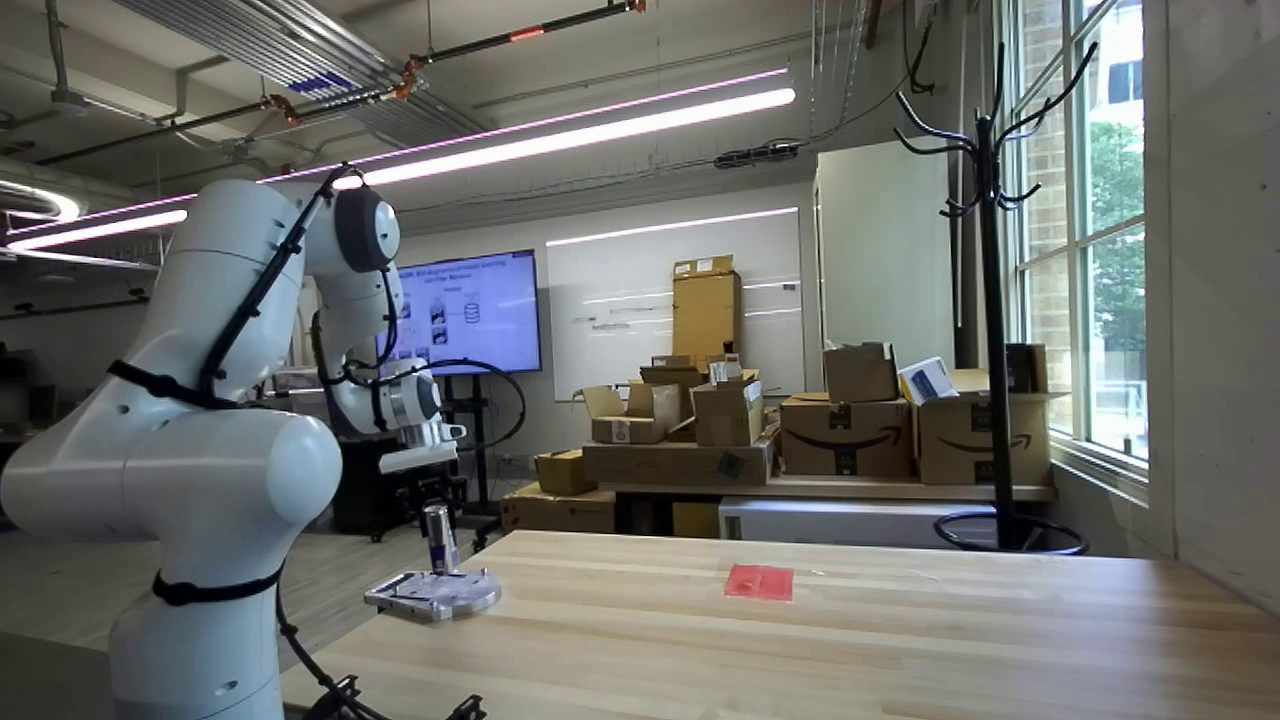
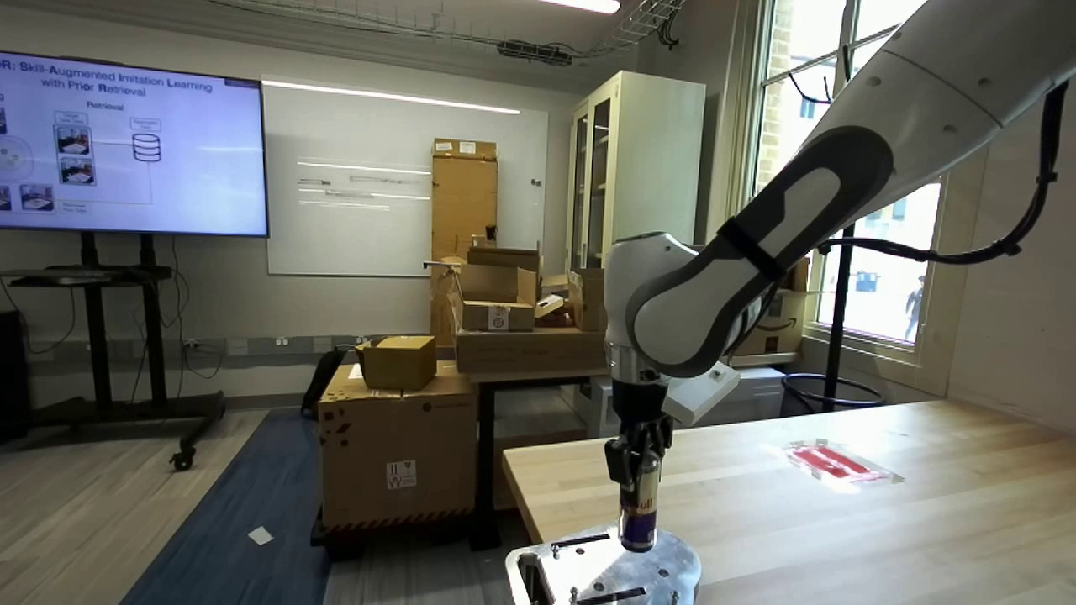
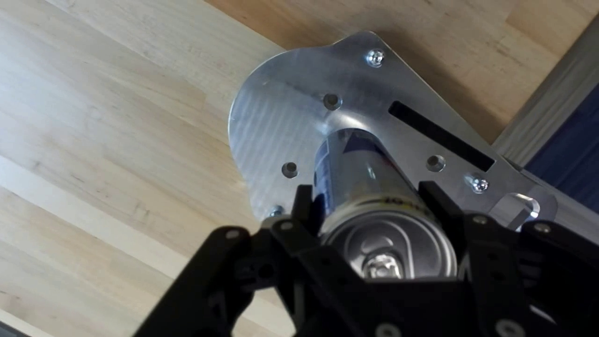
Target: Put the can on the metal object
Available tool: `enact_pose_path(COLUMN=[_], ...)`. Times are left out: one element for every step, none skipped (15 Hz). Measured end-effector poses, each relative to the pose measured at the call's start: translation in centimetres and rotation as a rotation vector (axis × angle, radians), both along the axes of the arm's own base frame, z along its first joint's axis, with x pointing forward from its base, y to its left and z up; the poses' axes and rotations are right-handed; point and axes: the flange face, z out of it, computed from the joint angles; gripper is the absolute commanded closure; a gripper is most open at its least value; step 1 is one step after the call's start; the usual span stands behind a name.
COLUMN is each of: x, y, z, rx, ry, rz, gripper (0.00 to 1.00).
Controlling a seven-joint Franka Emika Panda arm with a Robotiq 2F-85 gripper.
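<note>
Silver and blue, the can is being held over the plate, its long axis running close to upright with a slight lean, tab end pointing up and base facing down toward the plate. Whether that base is touching the plate or hanging just clear of it, I cannot tell. Above the plate, the gripper is pinching the can's upper part, its fingers spread to the can's width, one on each side. The plate is lying at the edge of the table, a red patch resting well apart from it.
</note>
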Motion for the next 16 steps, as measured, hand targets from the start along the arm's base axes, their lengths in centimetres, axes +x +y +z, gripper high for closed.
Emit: enact_pose_path(x=[-0.2, -0.4, -0.4, -0.4, -0.3, -0.2, 0.0, 0.2, 0.4, 0.6, 0.8, 1.0, 1.2, 1.4, 1.6, 1.7], y=[0.4, 0.6, 0.7, 0.7, 0.7, 0.8, 0.8, 0.9, 1.0, 1.0, 1.1, 1.0, 0.9, 0.7, 0.5, 0.3], z=[-0.5, -1.0, -1.5, -1.9, -2.3, -2.6, -2.9, -3.1, -3.2, -3.4, -3.5, -3.5, -3.7, -3.7, -3.6, -3.5], rx=[-0.003, -0.005, -0.007, -0.008, -0.009, -0.009, -0.009, -0.008, -0.007, -0.006, -0.005, -0.004, -0.003, -0.003, -0.003, -0.003], ry=[0.008, 0.016, 0.023, 0.029, 0.034, 0.037, 0.038, 0.039, 0.039, 0.038, 0.037, 0.037, 0.037, 0.036, 0.033, 0.031], rz=[0.008, 0.012, 0.014, 0.014, 0.014, 0.013, 0.013, 0.012, 0.011, 0.011, 0.009, 0.007, 0.004, 0.0, -0.005, -0.009], gripper=[0.66, 0.66, 0.66, 0.66, 0.66, 0.66, 0.66, 0.66, 0.66, 0.66, 0.32, 0.15, 0.08, 0.02, 0.0, 0.0])
